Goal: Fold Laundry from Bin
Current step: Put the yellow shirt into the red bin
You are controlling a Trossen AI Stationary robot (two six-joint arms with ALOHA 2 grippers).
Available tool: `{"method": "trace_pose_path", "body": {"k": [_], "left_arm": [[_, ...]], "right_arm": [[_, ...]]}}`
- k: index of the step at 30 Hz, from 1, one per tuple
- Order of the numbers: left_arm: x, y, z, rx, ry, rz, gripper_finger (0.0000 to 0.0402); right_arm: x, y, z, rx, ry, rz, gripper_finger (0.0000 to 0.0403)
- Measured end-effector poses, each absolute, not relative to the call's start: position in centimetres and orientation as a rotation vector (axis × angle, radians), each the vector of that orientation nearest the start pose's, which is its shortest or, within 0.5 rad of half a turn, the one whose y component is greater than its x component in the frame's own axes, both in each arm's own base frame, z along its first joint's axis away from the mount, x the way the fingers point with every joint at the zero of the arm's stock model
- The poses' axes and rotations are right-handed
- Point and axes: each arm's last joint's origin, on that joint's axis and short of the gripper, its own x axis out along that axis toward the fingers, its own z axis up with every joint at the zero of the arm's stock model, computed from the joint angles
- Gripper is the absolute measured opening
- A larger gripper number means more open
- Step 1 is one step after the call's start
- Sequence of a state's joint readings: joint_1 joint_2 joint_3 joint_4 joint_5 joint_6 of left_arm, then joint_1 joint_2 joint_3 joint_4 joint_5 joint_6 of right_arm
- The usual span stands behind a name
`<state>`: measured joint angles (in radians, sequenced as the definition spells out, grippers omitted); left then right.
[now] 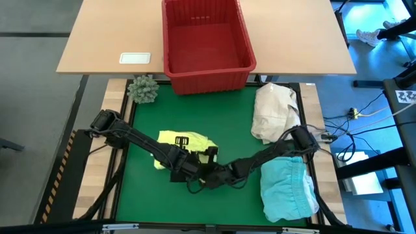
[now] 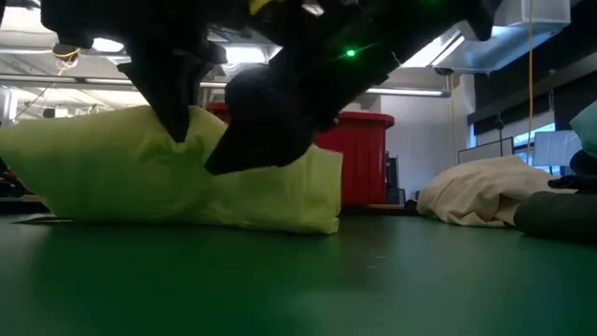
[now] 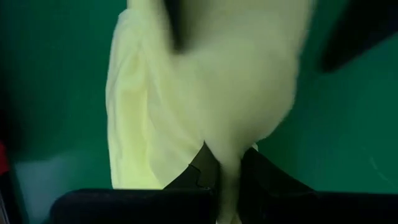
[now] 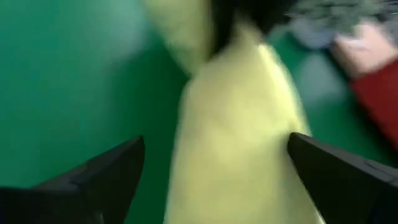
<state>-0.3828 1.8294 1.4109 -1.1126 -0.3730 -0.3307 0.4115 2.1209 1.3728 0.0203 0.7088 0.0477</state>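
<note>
Left gripper (image 3: pixel 227 186) clamped on yellow garment (image 1: pixel 185 142) at mat centre. Right gripper (image 4: pixel 214 180) beside it, fingers spread apart, holding nothing. Red bin (image 1: pixel 207 71) empty.

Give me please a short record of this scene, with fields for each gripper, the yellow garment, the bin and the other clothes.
left gripper: shut on the yellow garment, pinching its edge
right gripper: open, fingers either side of the yellow garment, not gripping
yellow garment: on the green mat, partly under both arms
bin: red, nothing visible inside
other clothes: turquoise garment and cream bundle at the mat's right side
</note>
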Motion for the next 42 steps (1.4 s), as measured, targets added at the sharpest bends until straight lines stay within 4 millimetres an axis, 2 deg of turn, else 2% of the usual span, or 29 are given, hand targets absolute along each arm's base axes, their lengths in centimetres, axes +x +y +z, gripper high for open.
{"method": "trace_pose_path", "body": {"k": [3,8,13,17,20,22,25,29,30,37,42], "left_arm": [[31.9,-11.8,22.0,0.275,1.394,0.209,0.0022],[31.8,-12.0,22.0,0.276,1.399,0.198,0.0022],[31.7,-12.1,22.0,0.277,1.399,0.193,0.0022],[31.6,-12.1,22.0,0.281,1.404,0.194,0.0022],[31.7,-12.1,22.0,0.278,1.389,0.195,0.0022],[31.7,-12.1,22.2,0.277,1.381,0.194,0.0022],[31.5,-12.2,22.6,0.280,1.363,0.195,0.0022],[31.2,-12.2,23.2,0.290,1.353,0.199,0.0023],[31.0,-12.3,23.3,0.289,1.352,0.203,0.0029],[28.6,-12.6,25.4,0.297,1.372,0.223,0.0137],[26.5,-13.6,27.4,0.225,1.321,0.242,0.0184]], "right_arm": [[41.9,15.7,14.9,-0.383,0.607,-0.395,0.0396],[42.1,14.3,14.7,-0.419,0.653,-0.447,0.0395],[42.7,12.7,14.1,-0.357,0.693,-0.414,0.0395],[43.3,12.4,13.6,-0.320,0.692,-0.320,0.0384],[43.5,12.5,12.7,-0.309,0.707,-0.265,0.0346],[43.6,12.4,12.3,-0.326,0.721,-0.257,0.0303],[43.6,12.4,12.0,-0.333,0.732,-0.254,0.0213],[43.6,12.4,12.2,-0.345,0.723,-0.249,0.0059],[43.6,12.4,12.4,-0.353,0.722,-0.245,0.0041],[44.1,12.3,13.2,-0.338,0.720,-0.237,0.0041],[44.7,12.3,14.2,-0.310,0.738,-0.209,0.0041]]}}
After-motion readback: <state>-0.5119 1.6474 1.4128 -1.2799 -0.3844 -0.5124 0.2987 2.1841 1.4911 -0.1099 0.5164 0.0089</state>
